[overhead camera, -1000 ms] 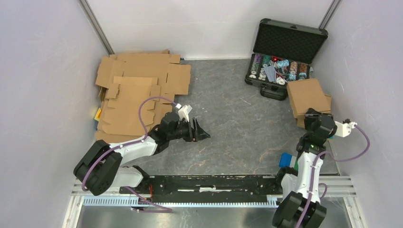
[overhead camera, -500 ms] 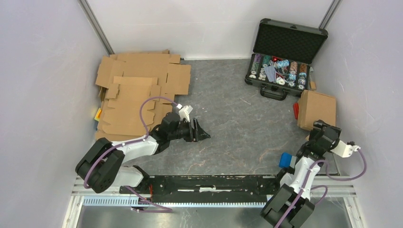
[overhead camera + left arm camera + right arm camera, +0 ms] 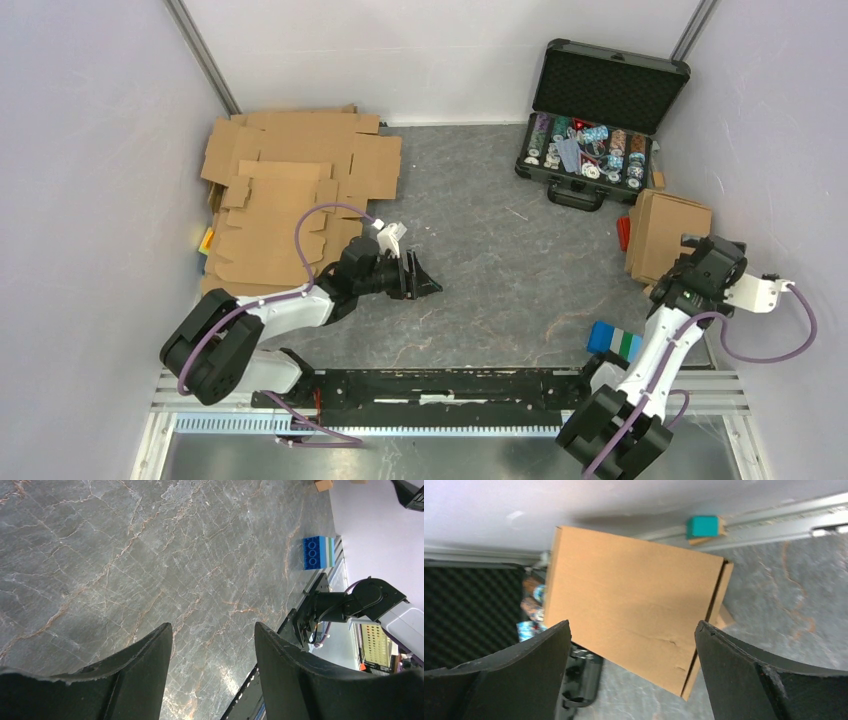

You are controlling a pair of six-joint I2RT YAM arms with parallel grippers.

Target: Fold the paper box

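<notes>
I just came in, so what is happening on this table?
Paper boxes are being folded here. One folded box lies at the table's right side, with the right claw open before it, gripping nothing. The left claw is open too and empty. Flat cardboard blanks wait at the far left.

R fingers (image 3: 519,675) opened wide | box (image 3: 668,232) released, shifted R | R arm (image 3: 672,330) pulled back

At the far right of the grey marbled table (image 3: 480,270) we see a black case (image 3: 545,178) standing open, its foam-lined lid (image 3: 612,92) upright and coloured chips (image 3: 588,145) packed in rows inside. Nearer us lies a block (image 3: 614,340) striped blue, green and white, well apart from the case. A small teal block (image 3: 703,526) sits against a metal rail (image 3: 774,522).
</notes>
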